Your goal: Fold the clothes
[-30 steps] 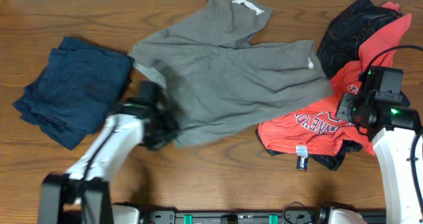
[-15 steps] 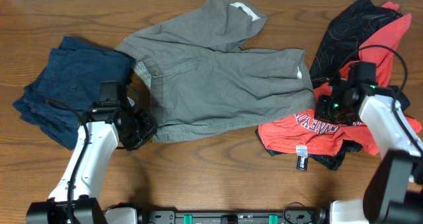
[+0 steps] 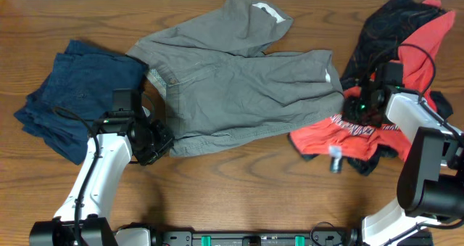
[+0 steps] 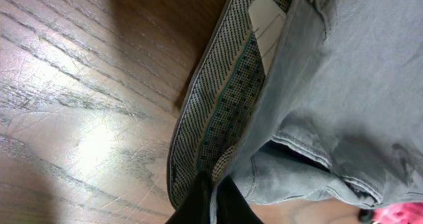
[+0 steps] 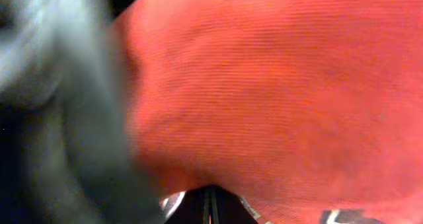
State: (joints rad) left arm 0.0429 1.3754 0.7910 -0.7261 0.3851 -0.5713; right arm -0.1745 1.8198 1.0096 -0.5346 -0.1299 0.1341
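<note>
The grey-taupe shorts (image 3: pixel 239 86) lie spread out across the table's middle, waistband to the left. My left gripper (image 3: pixel 158 141) is shut on the lower waistband corner. In the left wrist view the fingers (image 4: pixel 213 199) pinch the dotted inner waistband (image 4: pixel 218 105), below the white label (image 4: pixel 264 26). My right gripper (image 3: pixel 357 108) sits at the shorts' right hem, over the red garment (image 3: pixel 355 133). In the right wrist view its fingers (image 5: pixel 210 204) are closed with red cloth (image 5: pixel 277 105) against them.
A navy garment (image 3: pixel 76 97) lies crumpled at the left, close to my left arm. A black patterned garment (image 3: pixel 384 28) lies at the back right, partly under the red one. Bare wood shows along the front edge (image 3: pixel 232 195).
The shorts were pulled left and flattened a second ago and now lie still. My right gripper moved in and down. The red garment bunched up and shifted right with it.
</note>
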